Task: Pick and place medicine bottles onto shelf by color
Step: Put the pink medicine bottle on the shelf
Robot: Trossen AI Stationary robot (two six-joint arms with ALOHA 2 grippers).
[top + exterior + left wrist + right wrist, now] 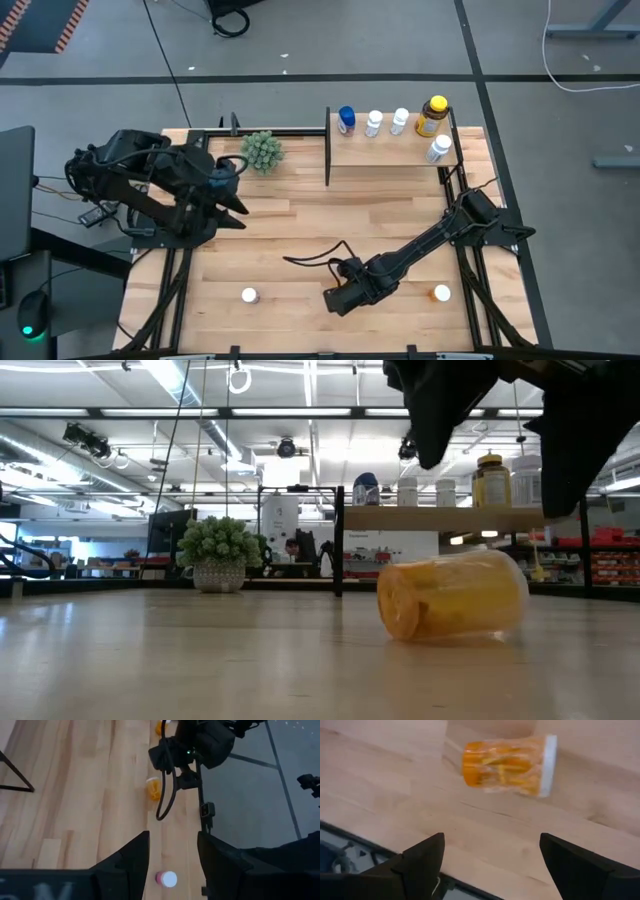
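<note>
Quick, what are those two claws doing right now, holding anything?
Left gripper: open, empty, raised over the table.
Right gripper: open wide, empty, just short of a tipped orange bottle.

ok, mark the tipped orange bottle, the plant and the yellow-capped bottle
orange bottle [502,767], right wrist view, middle of its side.
plant [261,150], high view, its green top.
yellow-capped bottle [434,114], high view, its cap and shoulder.

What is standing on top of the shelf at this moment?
On the shelf stand five bottles: a blue one, two white ones, an amber one with a yellow cap and another white one. Nothing there looks covered.
</note>
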